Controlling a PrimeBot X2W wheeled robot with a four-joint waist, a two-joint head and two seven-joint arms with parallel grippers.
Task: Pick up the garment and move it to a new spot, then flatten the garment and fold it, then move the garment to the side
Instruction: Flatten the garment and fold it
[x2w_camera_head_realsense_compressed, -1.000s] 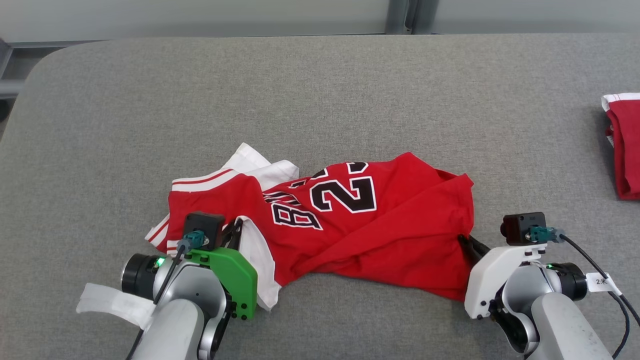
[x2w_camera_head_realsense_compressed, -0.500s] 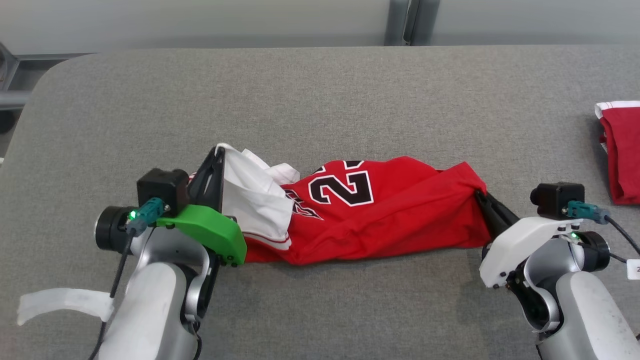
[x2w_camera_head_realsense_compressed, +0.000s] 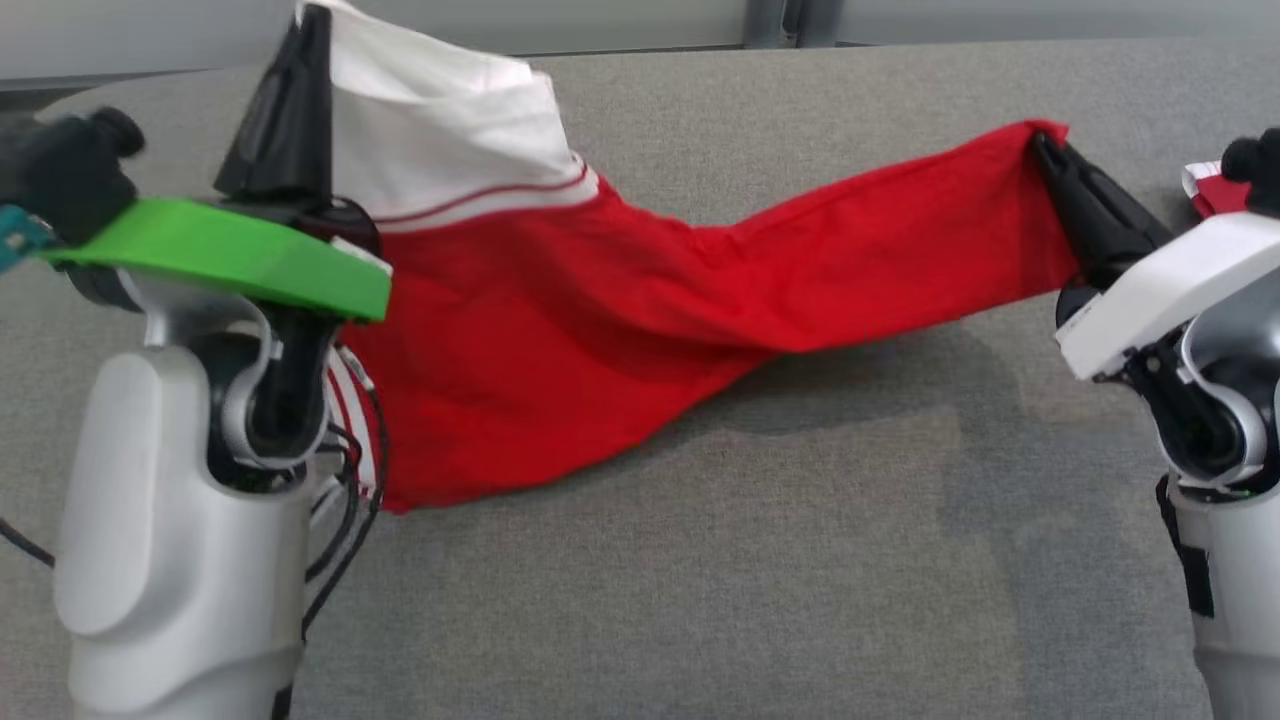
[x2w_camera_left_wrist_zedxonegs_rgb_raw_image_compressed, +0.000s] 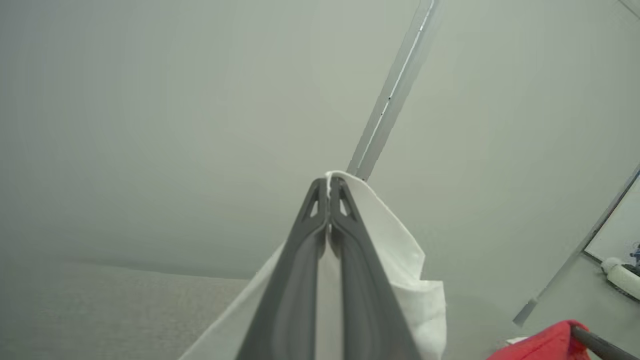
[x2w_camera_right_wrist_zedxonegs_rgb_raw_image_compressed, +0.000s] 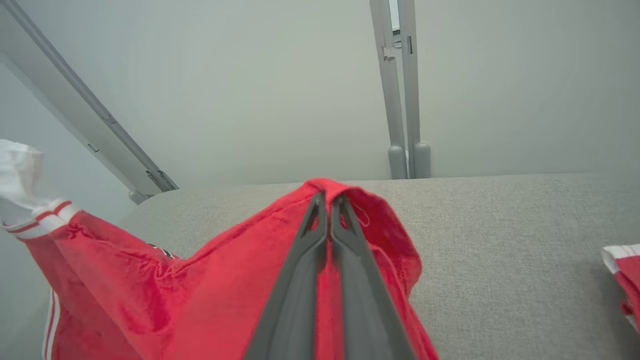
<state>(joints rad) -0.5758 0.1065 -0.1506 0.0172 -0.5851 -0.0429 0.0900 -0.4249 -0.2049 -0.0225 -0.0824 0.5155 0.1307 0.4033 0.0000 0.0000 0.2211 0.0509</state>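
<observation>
- Grey felt-like fabric covers the bench (x2w_camera_head_realsense_compressed: 700, 580). Above it hangs the red knit garment with a white, red-striped sleeve (x2w_camera_head_realsense_compressed: 600, 300), strung between the two grippers across the far half of the bench.
- The garment's white end is its highest part, up toward the far-left corner. The red body sags in the middle and rises again to a red corner near the right edge.
- A shadow lies on the bench under the garment's right half, so that part is off the surface. The lowest red corner droops beside the pale left arm (x2w_camera_head_realsense_compressed: 180, 500); whether it touches the bench cannot be told.
- The left gripper (x2w_camera_head_realsense_compressed: 312, 15) has its two dark fingers pressed together, pinching the white cloth at their tips. In the left wrist view the cloth spills down both sides of them.
- The right gripper (x2w_camera_head_realsense_compressed: 1040, 140) has its fingers pressed together on the red corner. In the right wrist view the cloth folds over the tips.
- A second red cloth with white trim (x2w_camera_head_realsense_compressed: 1205, 190) lies at the right edge just behind the right gripper, apart from the held garment.
- The near half of the bench is bare between the arms, right of the drooping red corner. A bare strip also runs along the far edge between the grippers.
- Behind the far edge stands a pale wall (x2w_camera_head_realsense_compressed: 600, 20) with a grey metal post (x2w_camera_head_realsense_compressed: 770, 20).
</observation>
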